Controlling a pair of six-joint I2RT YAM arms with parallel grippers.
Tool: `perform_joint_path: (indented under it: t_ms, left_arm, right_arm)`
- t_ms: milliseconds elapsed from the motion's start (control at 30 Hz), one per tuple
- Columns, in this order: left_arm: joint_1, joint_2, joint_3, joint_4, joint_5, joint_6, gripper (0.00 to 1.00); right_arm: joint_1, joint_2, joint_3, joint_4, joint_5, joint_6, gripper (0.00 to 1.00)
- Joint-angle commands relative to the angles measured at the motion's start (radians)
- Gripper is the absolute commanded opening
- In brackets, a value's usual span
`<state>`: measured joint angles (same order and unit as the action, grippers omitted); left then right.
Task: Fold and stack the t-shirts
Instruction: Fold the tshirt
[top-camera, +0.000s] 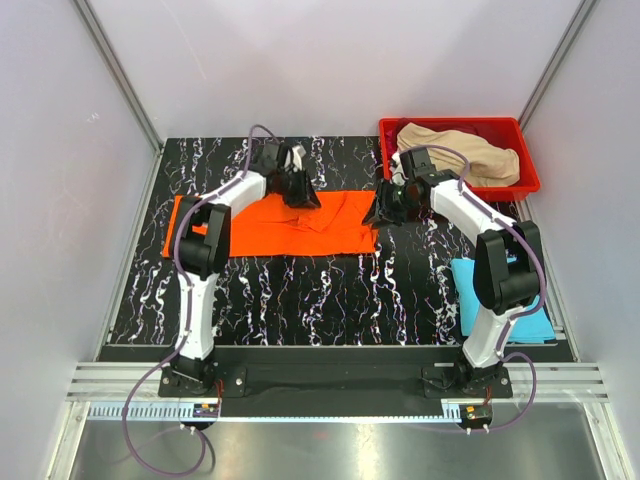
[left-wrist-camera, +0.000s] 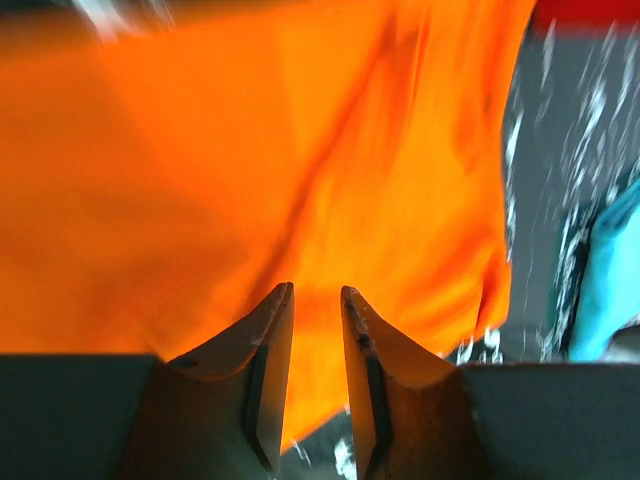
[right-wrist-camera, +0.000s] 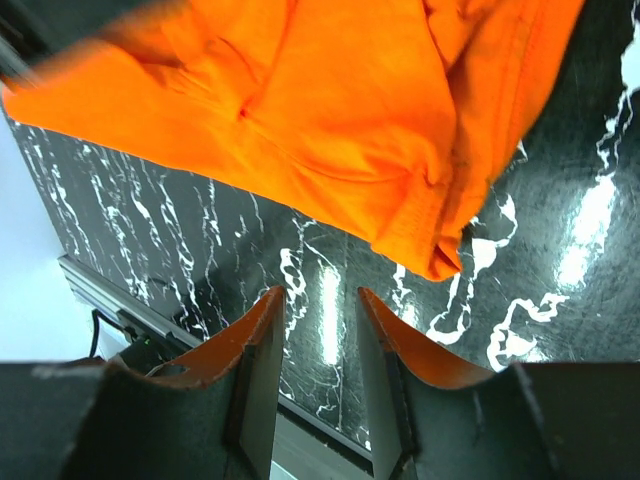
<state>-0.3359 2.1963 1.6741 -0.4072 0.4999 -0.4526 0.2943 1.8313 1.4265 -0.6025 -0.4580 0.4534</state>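
A bright orange t-shirt (top-camera: 270, 228) lies spread on the black marbled table, rumpled toward its right end. My left gripper (top-camera: 300, 190) hovers over the shirt's back edge. In the left wrist view its jaws (left-wrist-camera: 316, 290) stand open, with orange cloth (left-wrist-camera: 250, 150) behind the gap and nothing pinched. My right gripper (top-camera: 385, 210) is at the shirt's right edge. Its jaws (right-wrist-camera: 320, 292) are open over bare table, just clear of the shirt's corner (right-wrist-camera: 440, 260). A folded light blue t-shirt (top-camera: 500, 300) lies at the near right. A beige t-shirt (top-camera: 465, 150) sits bunched in the bin.
A red plastic bin (top-camera: 450, 122) stands at the back right corner of the table. Grey walls close in the table on the left, back and right. The light blue shirt's edge (left-wrist-camera: 610, 270) shows at the right of the left wrist view.
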Motion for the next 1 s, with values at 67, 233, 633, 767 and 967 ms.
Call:
perform_joint_path:
  t_ms: [67, 233, 633, 767, 967]
  left_arm:
    - [0.101, 0.046, 0.191, -0.004, -0.029, 0.017, 0.30]
    - [0.083, -0.096, 0.109, -0.005, 0.006, 0.040, 0.32]
    - [-0.034, -0.313, -0.340, 0.108, 0.028, 0.051, 0.08]
    - [-0.051, -0.261, -0.304, 0.084, -0.024, 0.083, 0.08]
    - [-0.060, -0.167, -0.241, 0.059, -0.066, 0.098, 0.08]
  right_arm:
    - [-0.001, -0.044, -0.018, 0.010, -0.019, 0.004, 0.42]
    - [0.000, -0.037, -0.044, -0.006, -0.038, -0.019, 0.44]
    - [0.002, -0.050, -0.113, -0.031, 0.013, -0.070, 0.46]
    - [0.000, -0.056, -0.126, -0.037, 0.024, -0.078, 0.46]
    - [0.000, -0.099, -0.173, -0.026, 0.030, -0.067, 0.46]
